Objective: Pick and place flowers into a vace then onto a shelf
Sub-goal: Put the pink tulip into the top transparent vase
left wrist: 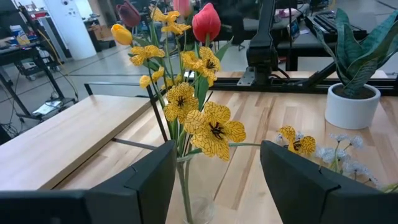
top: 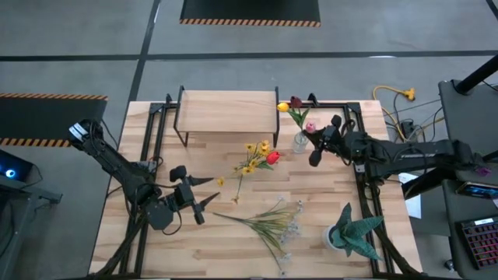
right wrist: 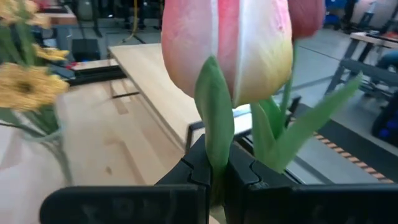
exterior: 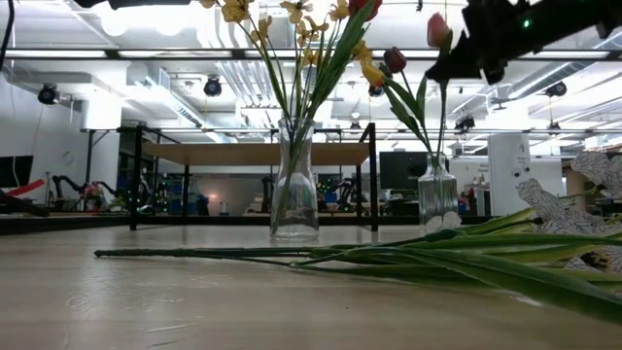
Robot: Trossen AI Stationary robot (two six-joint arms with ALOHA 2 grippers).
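Note:
Two glass vases stand on the table. The nearer vase (exterior: 293,194) holds yellow flowers (top: 253,155) and a red tulip (left wrist: 206,22). My left gripper (left wrist: 214,180) is open, with this vase's neck (left wrist: 186,186) just ahead of its fingers and between them; I see no touch. The far vase (top: 299,142) holds a yellow tulip (top: 283,106) and a maroon one (top: 296,101). My right gripper (top: 313,140) is shut on a pink tulip (right wrist: 227,50) above that vase. The shelf (top: 228,113) stands at the far edge. My right gripper pinches the pink tulip's green stem (right wrist: 214,155) between its two fingers, just below the blossom. The tulip stands about upright, blossom above the fingers. Its stem (exterior: 442,126) runs down into the far vase (exterior: 437,194).
A loose bunch of green stems with white blossoms (top: 268,222) lies flat on the table near the front. A teal potted plant (top: 350,233) stands at the near right. Black frame rails (top: 152,140) run along both table sides. The shelf top is bare.

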